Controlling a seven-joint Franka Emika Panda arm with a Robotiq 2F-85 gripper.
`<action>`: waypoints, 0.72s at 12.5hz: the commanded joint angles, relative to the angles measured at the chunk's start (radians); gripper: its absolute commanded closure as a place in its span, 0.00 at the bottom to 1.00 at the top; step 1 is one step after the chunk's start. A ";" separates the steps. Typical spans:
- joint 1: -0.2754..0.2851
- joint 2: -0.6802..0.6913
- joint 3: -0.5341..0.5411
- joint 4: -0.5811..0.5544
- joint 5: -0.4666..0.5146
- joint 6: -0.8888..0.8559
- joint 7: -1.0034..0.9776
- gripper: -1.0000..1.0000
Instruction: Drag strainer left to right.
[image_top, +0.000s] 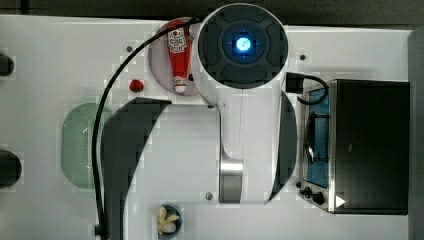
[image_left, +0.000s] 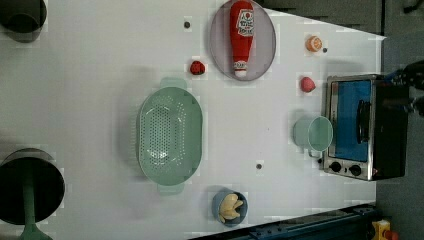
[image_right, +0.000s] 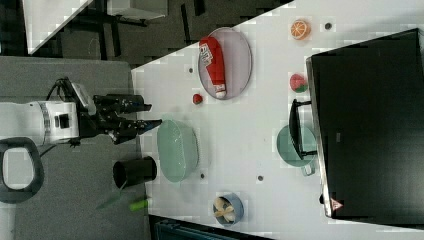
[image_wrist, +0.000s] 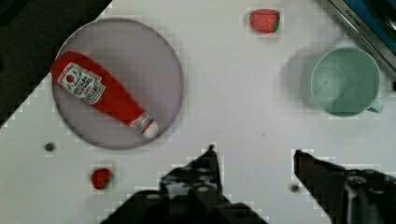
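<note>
The strainer (image_left: 170, 134) sits upright on the tabletop (image_left: 100, 75), alone, toward the left view's left half, well apart from the toaster oven (image_left: 367, 127) at the opposite edge. A mug (image_left: 320, 134) stands just beside the oven. My hand (image_right: 145, 115) hangs above the tabletop's middle, fingers (image_wrist: 205, 172) apart, holding nothing.

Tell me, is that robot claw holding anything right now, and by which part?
Nothing is held. The gripper is open, with bare table between its fingers, and it is apart from the strainer.
</note>
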 joint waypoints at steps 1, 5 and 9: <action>0.010 -0.333 -0.050 -0.106 -0.020 -0.191 0.050 0.21; 0.026 -0.302 0.054 -0.106 -0.018 -0.188 0.059 0.00; 0.032 -0.217 0.240 -0.107 -0.018 -0.128 0.240 0.00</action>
